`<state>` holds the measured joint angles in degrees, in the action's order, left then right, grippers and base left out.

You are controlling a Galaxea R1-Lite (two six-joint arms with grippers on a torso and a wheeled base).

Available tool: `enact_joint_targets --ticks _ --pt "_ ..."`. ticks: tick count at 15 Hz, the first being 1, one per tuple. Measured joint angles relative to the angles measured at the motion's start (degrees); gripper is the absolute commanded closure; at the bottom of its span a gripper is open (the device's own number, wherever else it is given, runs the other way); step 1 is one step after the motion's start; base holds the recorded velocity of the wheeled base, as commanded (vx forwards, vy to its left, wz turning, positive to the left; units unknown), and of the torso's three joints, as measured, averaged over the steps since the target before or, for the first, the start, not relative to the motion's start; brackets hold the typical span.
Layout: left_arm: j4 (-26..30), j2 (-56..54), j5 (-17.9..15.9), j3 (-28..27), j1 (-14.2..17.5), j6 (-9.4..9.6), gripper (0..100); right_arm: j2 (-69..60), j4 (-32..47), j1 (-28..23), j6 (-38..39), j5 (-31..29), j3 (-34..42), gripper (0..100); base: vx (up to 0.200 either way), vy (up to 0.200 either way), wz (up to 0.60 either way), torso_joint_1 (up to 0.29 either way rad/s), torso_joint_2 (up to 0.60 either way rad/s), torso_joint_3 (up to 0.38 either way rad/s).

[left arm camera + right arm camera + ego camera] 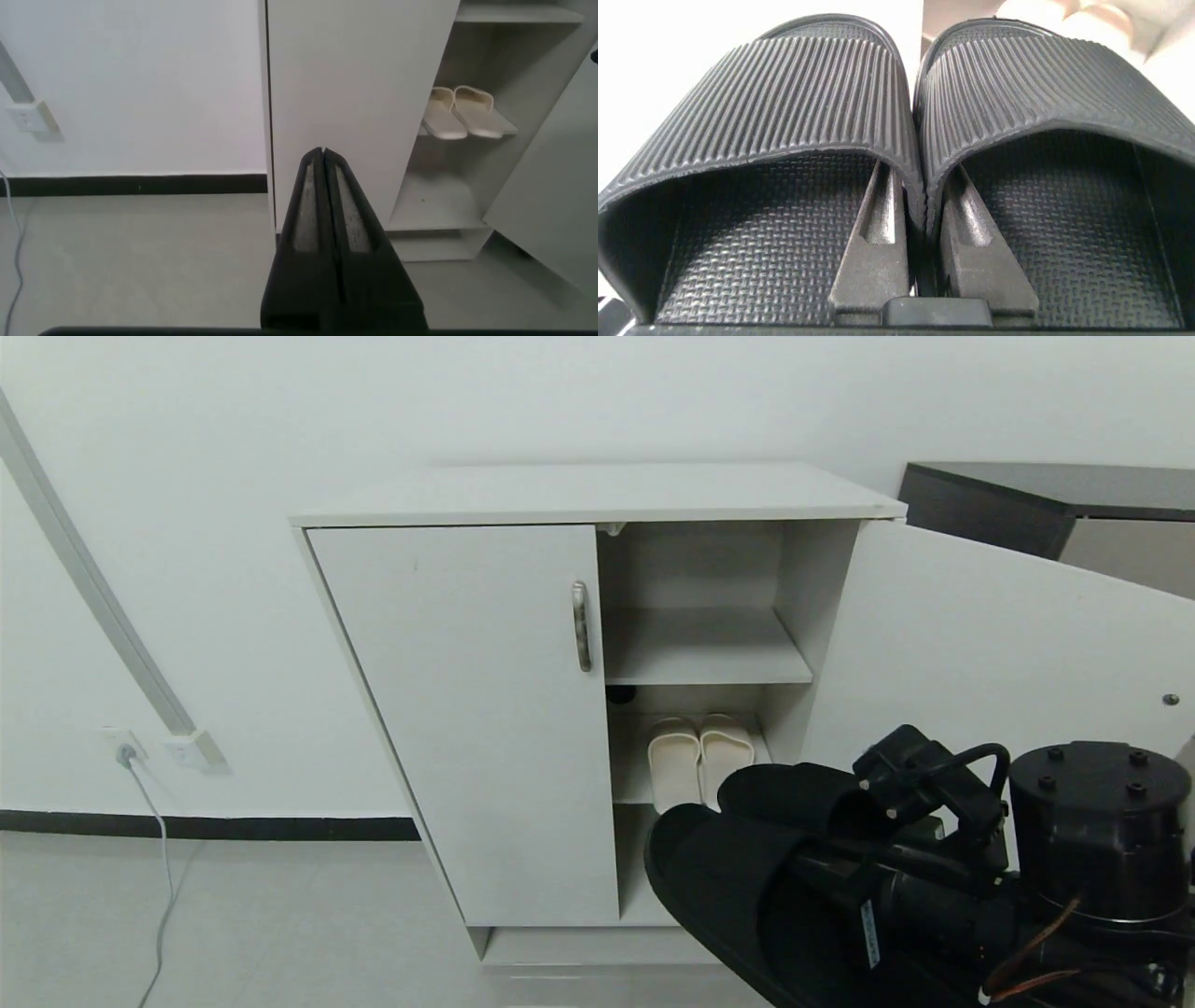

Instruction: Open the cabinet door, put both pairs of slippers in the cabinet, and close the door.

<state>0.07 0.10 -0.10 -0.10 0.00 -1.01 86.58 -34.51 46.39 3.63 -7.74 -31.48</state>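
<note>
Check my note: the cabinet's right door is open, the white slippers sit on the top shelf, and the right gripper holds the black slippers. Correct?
Not quite. The head view shows the white slippers on the middle shelf, not the top one. The rest stands: the right door is open and the right gripper holds the black slippers.

A white wall (187, 429) meets a pale grey floor (233, 915) at a black skirting (187, 824). A grey conduit (84, 569) slants down the wall to a box (196, 751). Just beside it is a socket (121, 742), from which a cable (163, 859) hangs to the floor. A dark-topped unit (1074, 495) stands far right.
</note>
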Motion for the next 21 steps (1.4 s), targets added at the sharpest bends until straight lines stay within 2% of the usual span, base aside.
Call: enact_joint_targets --ticks 2,11,17,20,21 --pt "0.0 0.0 0.0 0.0 0.0 0.00 100 0.3 -0.3 0.4 -0.3 0.0 0.3 100 0.000 0.000 0.00 -0.012 0.40 0.390" --pt "0.0 0.0 0.0 0.0 0.0 -0.02 100 1.6 -3.6 1.5 -1.9 -0.2 2.0 100 0.000 0.000 0.00 0.002 0.05 0.043" --pt "0.0 0.0 0.1 0.0 0.0 0.06 100 4.4 -10.6 2.6 -2.6 0.0 4.0 100 0.000 0.000 -0.10 0.002 0.02 0.013" --pt "0.0 0.0 0.1 0.0 0.0 0.06 100 8.1 -16.2 4.2 -1.9 -1.5 3.8 100 0.000 0.000 0.00 0.000 0.00 0.000" --pt "0.0 0.0 0.1 0.0 0.0 0.06 100 10.2 -17.4 4.6 -0.1 -5.4 2.1 100 0.000 0.000 0.00 0.000 0.00 0.000"
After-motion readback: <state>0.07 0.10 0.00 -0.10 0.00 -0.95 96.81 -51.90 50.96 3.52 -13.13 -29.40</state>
